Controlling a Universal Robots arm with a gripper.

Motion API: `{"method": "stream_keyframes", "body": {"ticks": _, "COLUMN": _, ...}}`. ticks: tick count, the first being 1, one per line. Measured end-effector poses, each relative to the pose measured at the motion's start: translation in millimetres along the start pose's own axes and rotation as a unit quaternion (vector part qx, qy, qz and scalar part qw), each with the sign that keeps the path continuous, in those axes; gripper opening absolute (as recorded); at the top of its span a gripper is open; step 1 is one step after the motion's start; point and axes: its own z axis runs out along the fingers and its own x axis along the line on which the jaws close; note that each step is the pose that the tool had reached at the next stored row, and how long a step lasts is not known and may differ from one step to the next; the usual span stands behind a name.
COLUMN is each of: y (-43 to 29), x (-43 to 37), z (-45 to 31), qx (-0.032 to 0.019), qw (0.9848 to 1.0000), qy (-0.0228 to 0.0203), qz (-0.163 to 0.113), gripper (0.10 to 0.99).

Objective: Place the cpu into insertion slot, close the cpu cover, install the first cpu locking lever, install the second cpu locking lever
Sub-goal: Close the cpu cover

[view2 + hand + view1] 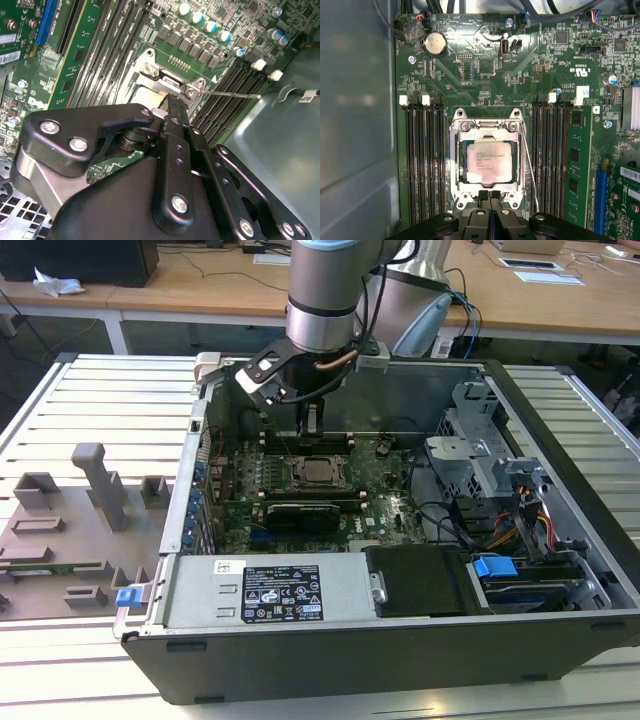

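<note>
Inspection of the open computer case (pixel 560 430), which stands on the slatted desk (pixel 90 400).

1. The cpu (pixel 490 161) lies flat in the insertion slot (pixel 161 84) on the green motherboard (pixel 385 490), metal top facing up. It is near square, so no long axis is evident. Its edges run parallel to the slot rim and to the memory slots (pixel 425 160) on both sides.
2. The cpu cover (pixel 489 132) lies down around the chip, and the metal top shows through its window.
3. 1 thin metal lever rod (pixel 530 170) runs along 1 side of the slot, slanting away from it toward the end near the gripper.
4. The gripper (pixel 490 196) hangs inside the case above the board. Its fingers (pixel 483 197) are clenched together with nothing between them, tips over the slot edge just beside the cpu and not touching the chip.
5. In the exterior view the cpu (pixel 318 472) sits at 6 o'clock from the gripper (pixel 310 425), near it but apart.
</note>
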Motion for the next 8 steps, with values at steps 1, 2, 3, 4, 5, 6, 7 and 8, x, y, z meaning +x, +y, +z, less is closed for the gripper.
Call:
{"method": "stream_keyframes", "body": {"ticks": 1, "y": -0.9, "x": 0.0, "z": 0.1, "qx": 0.0000, "qw": 1.0000, "qy": 0.0000, "qz": 0.000, "gripper": 0.106}}
{"method": "stream_keyframes", "body": {"ticks": 2, "y": -2.3, "x": 0.0, "z": 0.1, "qx": 0.0000, "qw": 1.0000, "qy": 0.0000, "qz": 0.000, "gripper": 0.106}}
{"method": "stream_keyframes", "body": {"ticks": 3, "y": -3.6, "x": 0.0, "z": 0.2, "qx": 0.0000, "qw": 1.0000, "qy": 0.0000, "qz": 0.000, "gripper": 0.106}}
{"method": "stream_keyframes", "body": {"ticks": 4, "y": -5.6, "x": 0.0, "z": 0.4, "qx": 0.0000, "qw": 1.0000, "qy": 0.0000, "qz": 0.000, "gripper": 0.106}}
{"method": "stream_keyframes", "body": {"ticks": 5, "y": -6.5, "x": -0.1, "z": 0.4, "qx": 0.0000, "qw": 1.0000, "qy": 0.0000, "qz": 0.000, "gripper": 0.106}}
{"method": "stream_keyframes", "body": {"ticks": 6, "y": -7.4, "x": -0.1, "z": 0.5, "qx": 0.0000, "qw": 1.0000, "qy": 0.0000, "qz": 0.000, "gripper": 0.106}}
{"method": "stream_keyframes", "body": {"ticks": 7, "y": -9.0, "x": -0.1, "z": 0.6, "qx": 0.0000, "qw": 1.0000, "qy": 0.0000, "qz": 0.000, "gripper": 0.106}}
{"method": "stream_keyframes", "body": {"ticks": 8, "y": -9.9, "x": -0.1, "z": 0.6, "qx": 0.0000, "qw": 1.0000, "qy": 0.0000, "qz": 0.000, "gripper": 0.106}}
